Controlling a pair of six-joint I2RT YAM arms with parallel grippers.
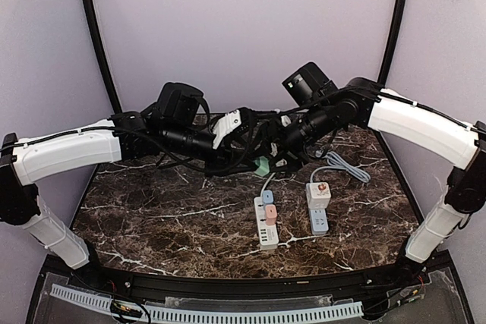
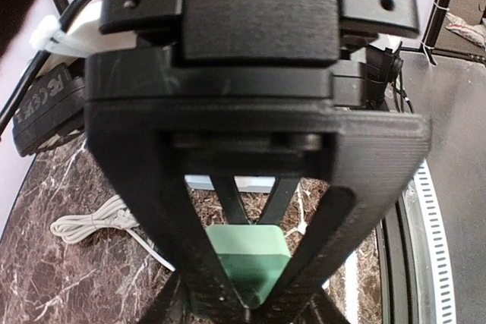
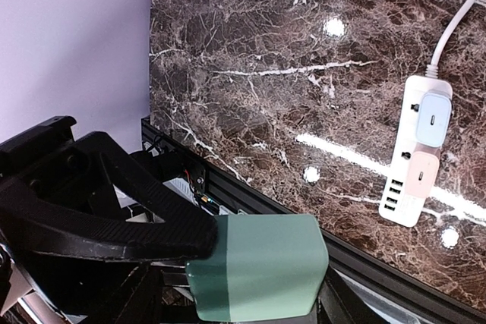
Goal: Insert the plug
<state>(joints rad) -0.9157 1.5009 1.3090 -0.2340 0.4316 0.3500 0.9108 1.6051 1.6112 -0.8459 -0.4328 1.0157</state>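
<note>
The green plug (image 1: 262, 165) hangs above the back middle of the marble table (image 1: 167, 225), where both arms meet. In the left wrist view the plug (image 2: 250, 256) shows through the gap between my left gripper (image 2: 254, 310) fingers, which are still closing. In the right wrist view the ridged fingertips (image 3: 152, 237) of my right gripper (image 3: 258, 282) stand at the plug's left and right sides. From above, the left gripper (image 1: 253, 158) and right gripper (image 1: 279, 158) overlap the plug, hiding its prongs.
A white power strip (image 1: 266, 225) carrying a blue adapter (image 3: 434, 119) and a pink adapter (image 3: 421, 172) lies right of centre. A second strip (image 1: 319, 206) with a white cube adapter bearing a red mark lies beside it, with its coiled white cord (image 1: 345, 165) behind. A black rail (image 3: 395, 282) runs along the table edge.
</note>
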